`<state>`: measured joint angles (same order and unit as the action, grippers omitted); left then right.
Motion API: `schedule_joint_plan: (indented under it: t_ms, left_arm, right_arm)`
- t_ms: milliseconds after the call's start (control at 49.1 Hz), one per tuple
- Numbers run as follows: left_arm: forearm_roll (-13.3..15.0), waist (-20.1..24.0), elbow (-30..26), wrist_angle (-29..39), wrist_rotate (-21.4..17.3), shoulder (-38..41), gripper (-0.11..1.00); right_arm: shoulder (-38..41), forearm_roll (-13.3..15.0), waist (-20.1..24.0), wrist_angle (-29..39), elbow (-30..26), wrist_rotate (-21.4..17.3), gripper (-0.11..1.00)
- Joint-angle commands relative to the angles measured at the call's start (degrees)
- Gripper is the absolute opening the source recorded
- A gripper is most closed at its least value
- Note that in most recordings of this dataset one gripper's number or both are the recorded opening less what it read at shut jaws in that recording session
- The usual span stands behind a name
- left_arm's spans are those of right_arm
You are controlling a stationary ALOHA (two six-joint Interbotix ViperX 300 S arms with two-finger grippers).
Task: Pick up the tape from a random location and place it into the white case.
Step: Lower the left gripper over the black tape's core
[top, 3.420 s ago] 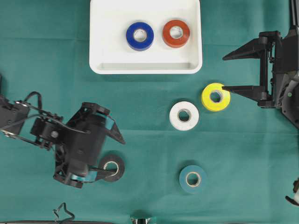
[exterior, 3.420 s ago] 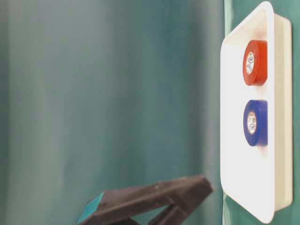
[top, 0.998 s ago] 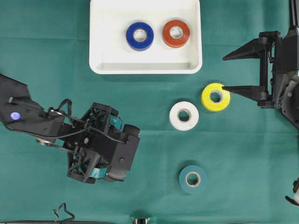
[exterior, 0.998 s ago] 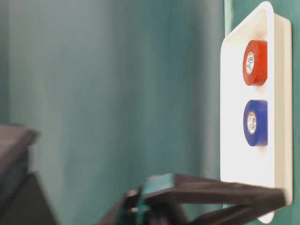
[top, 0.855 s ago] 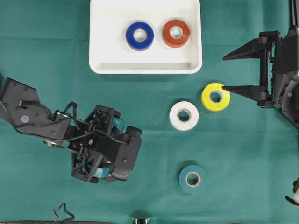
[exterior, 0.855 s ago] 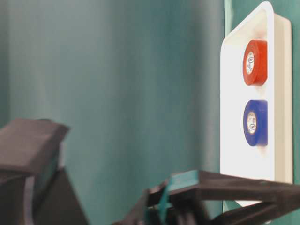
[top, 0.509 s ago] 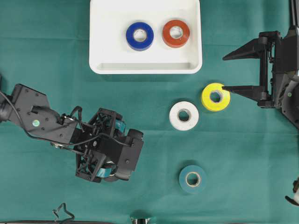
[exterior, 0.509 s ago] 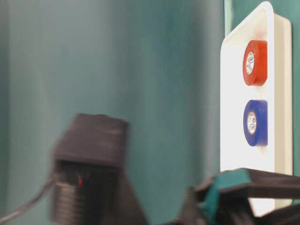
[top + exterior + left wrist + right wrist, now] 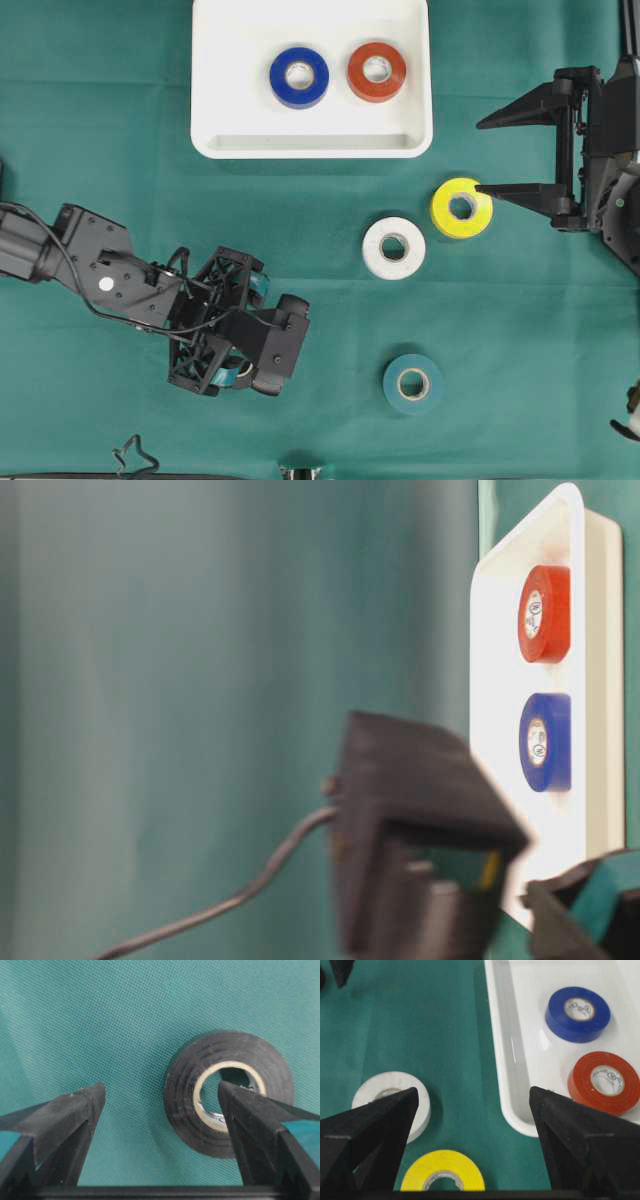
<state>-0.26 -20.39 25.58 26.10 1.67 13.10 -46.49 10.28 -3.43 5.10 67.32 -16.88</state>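
At the lower left of the green cloth-covered table, the black roll of electrical tape with a pale cardboard core lies flat, almost wholly hidden in the overhead view beneath the left gripper. The wrist view shows that gripper's jaws spread wide and holding nothing; the right-hand finger sits over the roll's core and the other stands clear on bare cloth, so the roll is off-centre between them. Step in hand, as judged: final descent for the pick. The next move calls for shifting toward the roll until both jaws bracket its outer wall, then closing, lifting, and carrying it up to the white case, the shallow white plastic tray at top centre, which already holds a blue tape roll and a red tape roll. Whether the fingertip already touches the roll is unclear from this angle. The right gripper rests with jaws parted and empty beside a yellow tape roll; a white tape roll and a teal tape roll lie apart on the cloth. Against the frames a second back, the left arm has stretched further out and lowered over the roll; the right arm and all other rolls are unchanged.
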Motion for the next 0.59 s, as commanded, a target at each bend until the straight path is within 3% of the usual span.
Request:
schedule_joint_plan:
  t_ms: [0,346,489,570]
  left_arm:
    - [-0.2,-0.2,-0.5,-0.6,-0.1,-0.4,0.95]
    - [-0.2,-0.2,-0.5,-0.7,-0.1,-0.2,0.92]
    - [-0.2,-0.3,-0.4,-0.8,-0.1,-0.2,0.84]
    - [-0.3,-0.4,-0.4,-0.8,-0.2,-0.3,0.72]
  right_arm:
    - [0.1,0.1,0.0,-0.3,-1.6,0.1,0.85]
    - [0.1,0.2,0.0,-0.1,-1.6,0.1,0.85]
    - [0.1,0.2,0.0,-0.1,-1.6,0.1,0.85]
    - [0.1,0.2,0.0,-0.1,-1.6,0.1,0.85]
